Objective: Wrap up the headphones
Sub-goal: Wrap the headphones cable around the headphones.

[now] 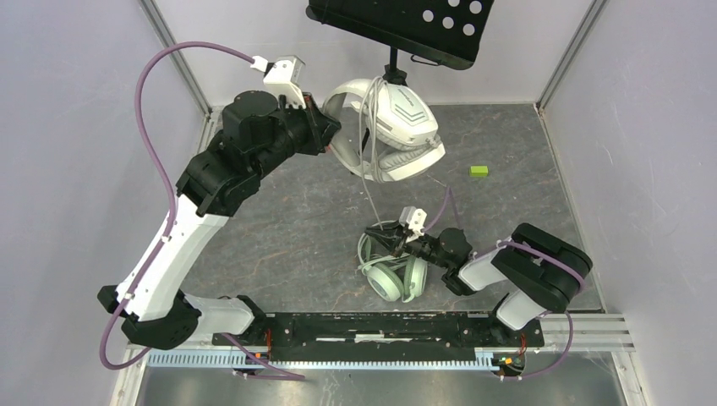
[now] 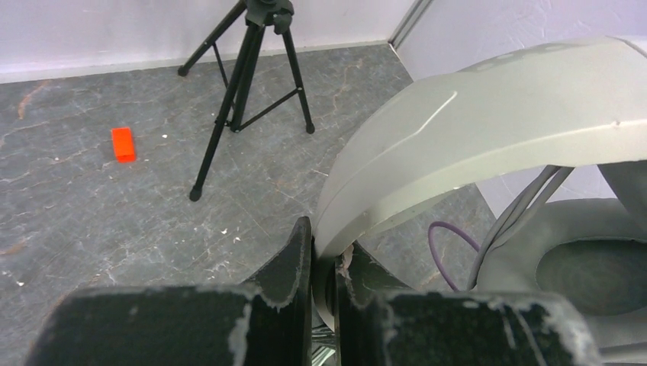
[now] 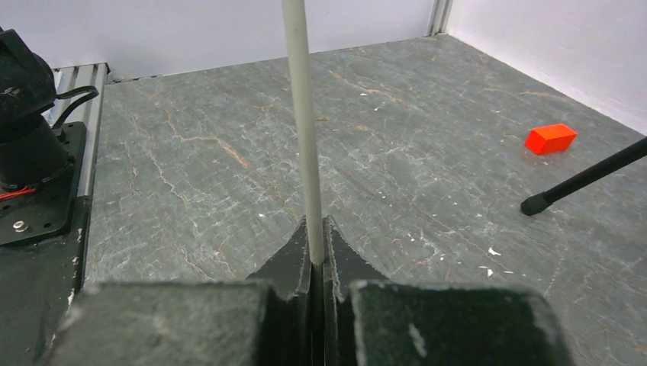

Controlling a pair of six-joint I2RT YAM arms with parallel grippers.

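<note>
Above the far-middle part of the bench, the white-grey headset is held clear of the surface. The left end effector is clamped on its headband; in the left wrist view the two dark fingers close on the lower end of the band, with one earcup cushion visible at the right edge of that view.

A pale cable hangs from this headset, looping over the earcups and dropping toward the near-right part of the bench. The right end effector is low, close to the near edge and right of centre. Its jaws are together on the cable: in the right wrist view the thin strand rises straight from between the fingertips and leaves the top of the view.

The mint-green headset lies on the bench just beside and partly under the right end effector, cushions up, with its own cable coiled loosely around it. From above, I cannot tell whether the fingers touch it.

Other items:
- A small block lies on the bench toward the right edge, apart from both headsets. It is green; a separate orange-red block shows in both wrist views.
- The black tripod stands at the far edge, behind the raised headset. One foot shows in the right wrist view.
</note>
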